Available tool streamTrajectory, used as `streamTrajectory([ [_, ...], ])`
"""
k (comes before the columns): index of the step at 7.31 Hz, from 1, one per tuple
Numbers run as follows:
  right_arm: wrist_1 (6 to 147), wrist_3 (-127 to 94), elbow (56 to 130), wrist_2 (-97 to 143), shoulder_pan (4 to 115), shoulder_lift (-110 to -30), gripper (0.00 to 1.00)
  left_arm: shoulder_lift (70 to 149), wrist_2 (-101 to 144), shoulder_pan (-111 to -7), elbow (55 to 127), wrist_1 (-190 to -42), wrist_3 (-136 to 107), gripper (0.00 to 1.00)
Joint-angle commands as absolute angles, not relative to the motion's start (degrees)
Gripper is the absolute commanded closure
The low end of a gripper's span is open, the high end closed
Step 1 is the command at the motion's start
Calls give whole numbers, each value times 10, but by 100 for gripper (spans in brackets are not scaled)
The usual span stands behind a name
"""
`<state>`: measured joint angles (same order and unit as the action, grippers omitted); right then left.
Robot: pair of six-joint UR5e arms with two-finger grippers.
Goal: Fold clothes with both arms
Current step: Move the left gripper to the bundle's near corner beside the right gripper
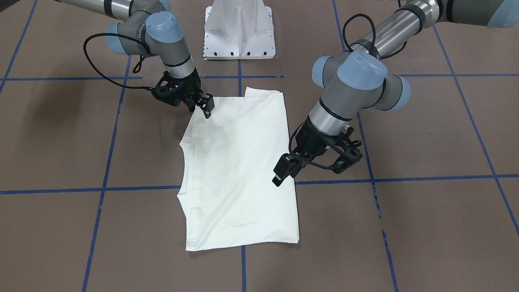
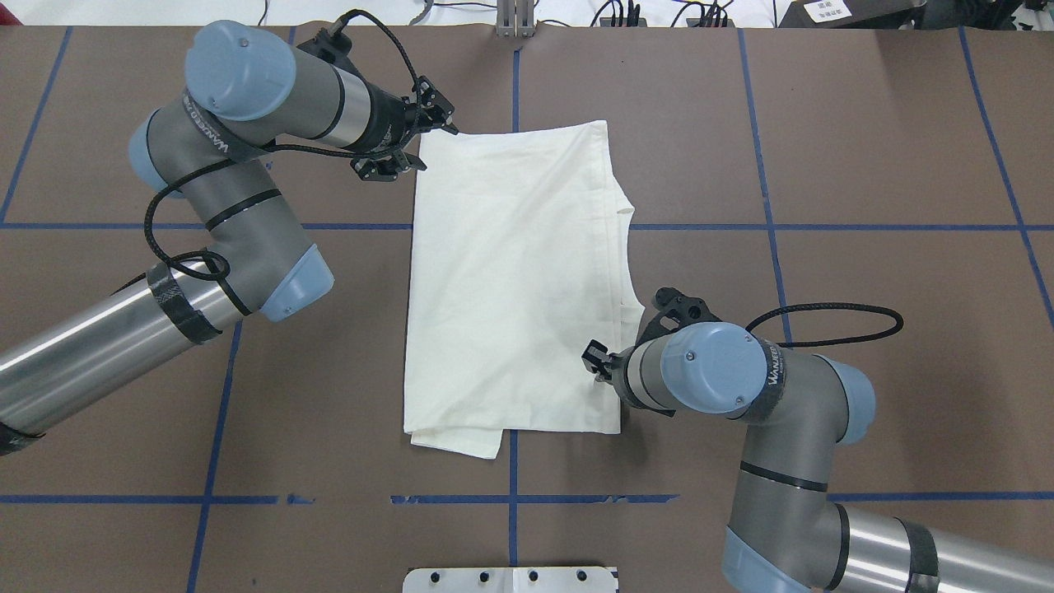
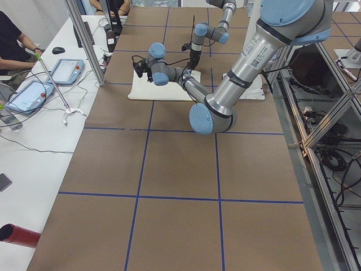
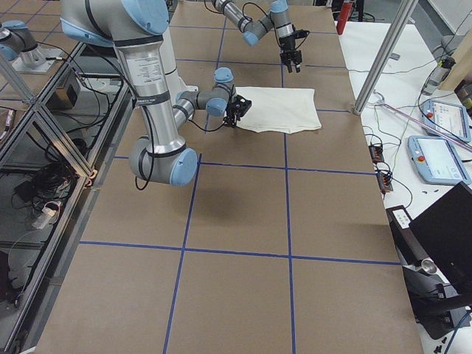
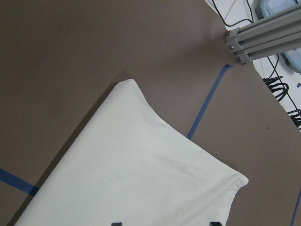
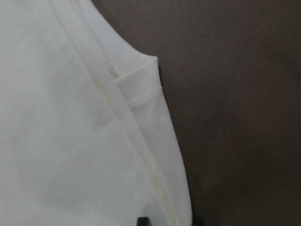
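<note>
Across the middle of the overhead view, the white garment (image 2: 510, 280) lies flat on the brown table (image 2: 865, 165), already folded into a long panel. Its long axis runs from the top of that frame to the bottom.

The right gripper (image 1: 206, 108) is down at the cloth, on the panel's right-hand edge low in the overhead frame. In its wrist view the fingertips stand a little apart with the stitched hem (image 6: 157, 188) between them, so it does not look clamped yet.

The left gripper (image 1: 284, 174) sits diagonally opposite, towards the panel's upper-left corner in the overhead view. It is held above the cloth. Its wrist view looks down the panel to both end corners, and the fingertips at the bottom edge of that frame are spread wide, holding nothing.

The coming move seems to turn on that diagonal: the right gripper is the nearer to a hold, with cloth directly under its tips. The left gripper would probably have to descend onto its own edge before both arms could lift the panel evenly.
</note>
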<state>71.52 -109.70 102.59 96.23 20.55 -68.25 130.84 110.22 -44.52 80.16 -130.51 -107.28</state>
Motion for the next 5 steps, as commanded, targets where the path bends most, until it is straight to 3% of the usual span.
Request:
streamTrajectory([
  [1, 715, -1097, 1029, 962, 205, -691, 100, 1310, 1102, -442, 802, -1304, -1074, 31],
  [3, 715, -1097, 1050, 963, 207, -694, 100, 1310, 1104, -441, 806, -1304, -1090, 31],
  [4, 715, -1096, 1067, 965, 207, -704, 100, 1297, 1113, -432, 849, -1303, -1097, 31],
  [5, 715, -1096, 1084, 969, 207, -714, 100, 1221, 1097, -376, 926, -1299, -1144, 31],
])
